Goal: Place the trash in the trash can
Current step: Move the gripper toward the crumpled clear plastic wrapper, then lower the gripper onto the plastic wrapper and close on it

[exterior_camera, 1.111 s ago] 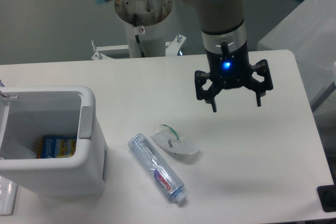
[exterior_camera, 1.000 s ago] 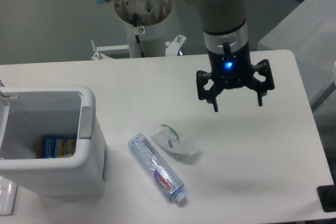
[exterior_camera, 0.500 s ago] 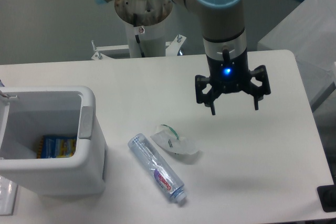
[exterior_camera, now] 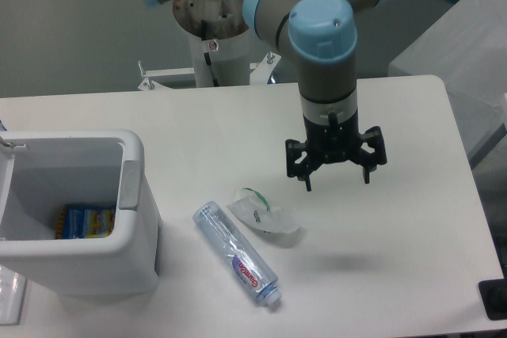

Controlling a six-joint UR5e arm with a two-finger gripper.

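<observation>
Camera view: the white table [exterior_camera: 412, 243] carries the trash can [exterior_camera: 135, 263] at 9 o'clock, a blue-and-yellow packet [exterior_camera: 89, 222] lying inside. The gripper [exterior_camera: 336, 178] hangs above the table with fingers spread wide, holding nothing. The bottle [exterior_camera: 238, 255] lies at its 7 o'clock, the crumpled wrapper [exterior_camera: 264, 213] just beside the bottle, both outside the can.

the arm reaches down from above, its hand [exterior_camera: 336, 181] pointing straight downward with fingers spread wide, holding nothing.
</observation>
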